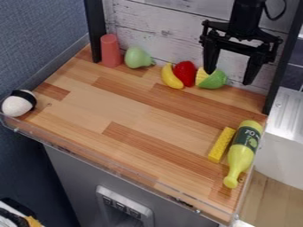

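Observation:
The black gripper (228,77) hangs at the upper right, above the back edge of the counter, its two fingers spread wide with nothing between them. Its left finger comes down in view over a green and yellow toy (213,80), seemingly a corn or lime piece; whether they touch I cannot tell. Left of that toy, a red strawberry-like toy (184,72) and a yellow banana (171,76) lie close together. Farther left are a green pear (137,58) and an upright red cylinder (110,51). A yellow bottle (243,153) lies at the right edge beside a yellow block (222,144).
A white, black-banded toy (19,103) sits at the counter's left corner. A transparent rim (112,167) runs along the front of the wooden counter (130,115). Behind stands a whitewashed plank wall (160,35) with dark posts at both sides.

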Robot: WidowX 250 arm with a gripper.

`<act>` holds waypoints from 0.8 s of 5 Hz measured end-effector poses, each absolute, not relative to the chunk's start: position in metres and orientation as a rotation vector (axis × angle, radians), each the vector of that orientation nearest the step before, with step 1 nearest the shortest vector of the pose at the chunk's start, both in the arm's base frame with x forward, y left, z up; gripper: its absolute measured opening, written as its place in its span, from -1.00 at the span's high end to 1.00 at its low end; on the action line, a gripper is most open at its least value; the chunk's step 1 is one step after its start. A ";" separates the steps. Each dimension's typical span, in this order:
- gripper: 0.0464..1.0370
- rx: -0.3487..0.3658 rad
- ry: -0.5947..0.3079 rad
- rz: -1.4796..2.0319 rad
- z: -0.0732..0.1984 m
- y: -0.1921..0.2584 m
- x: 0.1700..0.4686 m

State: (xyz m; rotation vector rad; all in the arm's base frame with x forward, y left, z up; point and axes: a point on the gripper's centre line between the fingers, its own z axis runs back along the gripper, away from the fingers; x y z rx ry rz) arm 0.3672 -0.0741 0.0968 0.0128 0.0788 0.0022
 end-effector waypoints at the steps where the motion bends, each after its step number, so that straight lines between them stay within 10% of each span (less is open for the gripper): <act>1: -0.91 0.010 0.084 -0.120 0.096 -0.058 0.369; 4: -0.91 -0.005 0.089 -0.705 0.093 0.059 0.396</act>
